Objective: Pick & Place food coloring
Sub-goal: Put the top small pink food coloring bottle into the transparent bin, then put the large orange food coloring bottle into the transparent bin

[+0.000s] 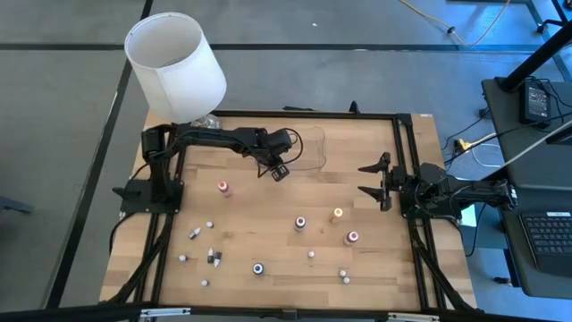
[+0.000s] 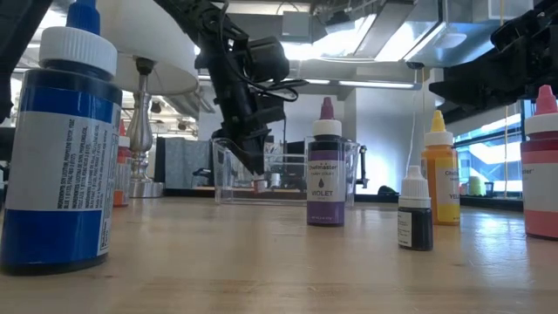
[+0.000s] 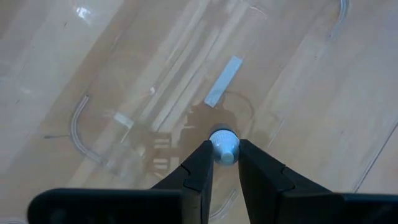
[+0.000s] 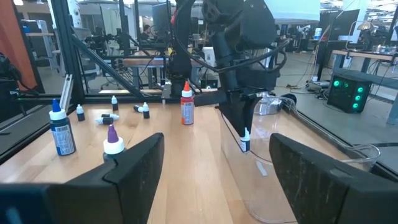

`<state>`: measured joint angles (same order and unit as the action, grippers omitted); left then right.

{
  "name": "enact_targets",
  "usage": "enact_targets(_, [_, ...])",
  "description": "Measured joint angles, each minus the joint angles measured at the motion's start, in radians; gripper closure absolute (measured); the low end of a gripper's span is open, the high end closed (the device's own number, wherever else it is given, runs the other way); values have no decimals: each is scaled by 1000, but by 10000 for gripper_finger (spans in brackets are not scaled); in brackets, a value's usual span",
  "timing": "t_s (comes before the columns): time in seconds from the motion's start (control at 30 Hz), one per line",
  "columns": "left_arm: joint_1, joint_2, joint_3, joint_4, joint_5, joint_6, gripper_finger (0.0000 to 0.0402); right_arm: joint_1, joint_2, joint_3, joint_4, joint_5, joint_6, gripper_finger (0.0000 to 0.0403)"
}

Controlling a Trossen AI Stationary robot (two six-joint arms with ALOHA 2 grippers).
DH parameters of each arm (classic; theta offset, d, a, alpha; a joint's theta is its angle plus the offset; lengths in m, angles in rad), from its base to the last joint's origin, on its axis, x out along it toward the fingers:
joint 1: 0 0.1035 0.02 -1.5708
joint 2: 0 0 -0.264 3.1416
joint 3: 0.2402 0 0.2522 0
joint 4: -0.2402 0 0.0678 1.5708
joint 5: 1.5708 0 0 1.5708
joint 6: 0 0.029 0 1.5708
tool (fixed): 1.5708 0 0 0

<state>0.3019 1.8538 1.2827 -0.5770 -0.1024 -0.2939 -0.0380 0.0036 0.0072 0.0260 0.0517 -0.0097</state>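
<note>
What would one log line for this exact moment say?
left gripper: shut on small bottle, over clear tray | right gripper: open, waiting at table's right edge

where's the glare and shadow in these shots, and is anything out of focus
Left wrist view: the left end effector, gripping a small white-capped bottle, casts a dark shadow on the wood; the clear tray glints. Low view: the near blue bottle looms soft; ceiling lights glare behind.

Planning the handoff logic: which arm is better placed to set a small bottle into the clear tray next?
Left. The left gripper is already shut on a small white-capped bottle over the clear tray. The right gripper waits open at the table's right edge, holding nothing.
</note>
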Motion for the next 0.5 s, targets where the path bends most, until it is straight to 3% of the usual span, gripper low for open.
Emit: enact_targets(0.5, [-1,-5,17,-43,12,1,302,0,0,0,0,0,0,110])
